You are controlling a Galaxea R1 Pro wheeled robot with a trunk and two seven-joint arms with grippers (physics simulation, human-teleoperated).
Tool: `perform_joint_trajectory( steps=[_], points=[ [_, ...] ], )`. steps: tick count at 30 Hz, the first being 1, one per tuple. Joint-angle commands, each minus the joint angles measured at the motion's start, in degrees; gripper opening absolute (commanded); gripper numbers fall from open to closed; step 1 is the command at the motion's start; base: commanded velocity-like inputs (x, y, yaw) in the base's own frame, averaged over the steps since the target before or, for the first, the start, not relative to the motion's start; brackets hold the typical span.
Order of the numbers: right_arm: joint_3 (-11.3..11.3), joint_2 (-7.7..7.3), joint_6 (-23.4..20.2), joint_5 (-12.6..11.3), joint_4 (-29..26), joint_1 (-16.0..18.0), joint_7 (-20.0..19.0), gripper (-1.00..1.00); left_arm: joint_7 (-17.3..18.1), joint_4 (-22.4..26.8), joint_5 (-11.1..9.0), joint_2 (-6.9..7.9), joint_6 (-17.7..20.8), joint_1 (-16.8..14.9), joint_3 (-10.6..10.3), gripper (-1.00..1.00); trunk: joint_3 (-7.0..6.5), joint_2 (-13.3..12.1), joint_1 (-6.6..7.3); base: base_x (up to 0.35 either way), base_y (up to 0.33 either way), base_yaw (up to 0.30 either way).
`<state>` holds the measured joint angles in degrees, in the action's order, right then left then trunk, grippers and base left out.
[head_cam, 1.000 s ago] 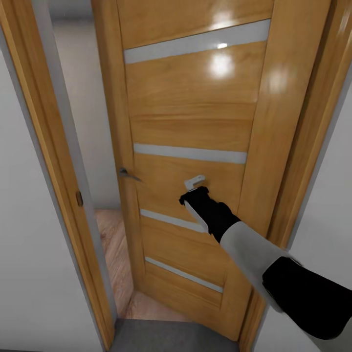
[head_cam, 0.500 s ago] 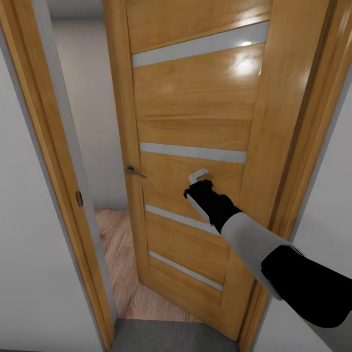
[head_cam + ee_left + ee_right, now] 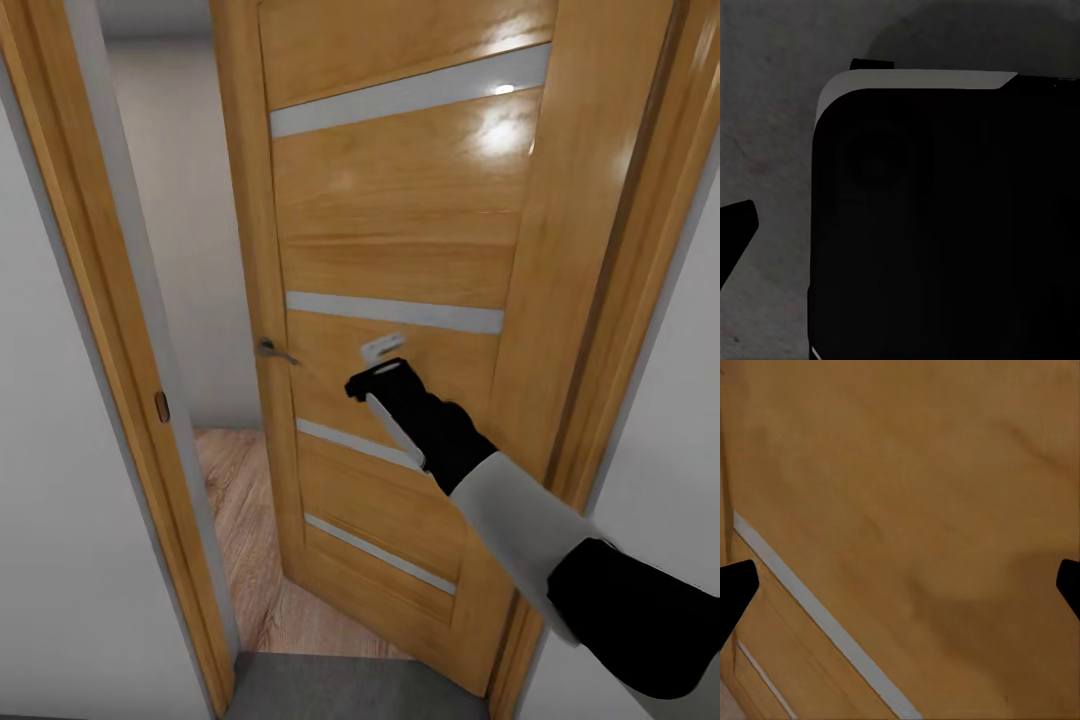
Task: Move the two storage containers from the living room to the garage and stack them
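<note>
my right gripper [image 3: 378, 358] spread wide, holds nothing, up against wooden door [image 3: 400, 230] panel just beside handle [image 3: 272, 351] | door ajar, light plank floor [image 3: 235, 520] past gap | left hand: fingertip [image 3: 735, 236] over dark grey floor [image 3: 765, 135], can't tell how open | containers: not spotted

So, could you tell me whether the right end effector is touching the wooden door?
Cannot tell. In the head view the right end effector overlaps the door; its fingertips frame the panel in the wrist view, but neither shows contact or a gap.
</note>
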<state>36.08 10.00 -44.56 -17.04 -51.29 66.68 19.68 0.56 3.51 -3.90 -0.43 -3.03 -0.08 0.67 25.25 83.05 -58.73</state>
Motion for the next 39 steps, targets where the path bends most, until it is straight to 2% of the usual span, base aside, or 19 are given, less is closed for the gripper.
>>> perform_joint_trajectory(
  steps=[1, 4, 8, 11, 20, 26, 28, 31, 39],
  points=[
    [0.1, 0.00, -0.3, -0.7, -0.6, -0.3, 0.5, 1.00, 0.1, 0.0, -0.4, -0.01, -0.1, 0.0, 0.0, 1.00, 0.06, 0.0, 0.00, 0.000, 0.000, 0.000],
    [0.1, 0.00, -0.5, -1.9, -1.2, -0.7, 0.5, 1.00, 0.1, 0.0, -0.4, -0.01, -0.1, 0.0, 0.0, 1.00, 0.06, 0.0, 0.00, 0.000, 0.000, 0.000],
    [0.1, 0.00, -0.2, -7.4, -1.4, -0.8, 1.4, 1.00, 0.1, 0.0, -0.4, -0.01, -0.1, 0.0, -0.1, 1.00, 0.06, 0.0, 0.00, 0.000, 0.000, 0.000],
    [0.1, 0.00, -0.3, -8.9, -1.2, -0.8, 2.8, 1.00, 0.1, 0.0, -0.4, 0.01, -0.1, 0.0, -0.1, 1.00, 0.06, 0.0, 0.00, 0.000, 0.000, 0.000],
    [0.3, 0.00, -0.4, -9.4, -0.9, -0.8, 3.2, 1.00, 0.1, 0.0, -0.4, 0.07, -0.1, 0.0, -0.1, 1.00, 0.06, 0.0, 0.00, 0.000, 0.000, 0.000],
    [2.3, 0.00, 0.9, -11.3, -0.2, -0.5, 3.3, 1.00, 0.1, 0.0, -0.4, 0.10, -0.1, 0.0, 0.0, 1.00, 0.06, 0.0, 0.00, 0.000, 0.000, 0.000],
    [2.8, -0.36, 0.2, -10.8, 0.3, -1.2, 2.9, 1.00, 0.1, 0.0, -0.4, 0.08, -0.1, -0.2, 0.0, 1.00, 0.06, 0.0, 0.00, 0.000, 0.000, 0.000],
    [2.4, -0.50, -0.7, -9.8, 0.5, -1.9, 3.0, 1.00, 0.1, 0.0, -0.3, 0.08, -0.1, -0.2, 0.0, 1.00, 0.06, 0.0, 0.00, 0.000, 0.000, 0.000],
    [2.3, -0.48, -2.7, -9.6, 0.3, -2.1, 3.0, 1.00, 0.0, 0.0, -0.3, 0.02, -0.1, -0.2, 0.0, 1.00, 0.06, 0.0, 0.00, 0.013, 0.000, 0.000]
  ],
)
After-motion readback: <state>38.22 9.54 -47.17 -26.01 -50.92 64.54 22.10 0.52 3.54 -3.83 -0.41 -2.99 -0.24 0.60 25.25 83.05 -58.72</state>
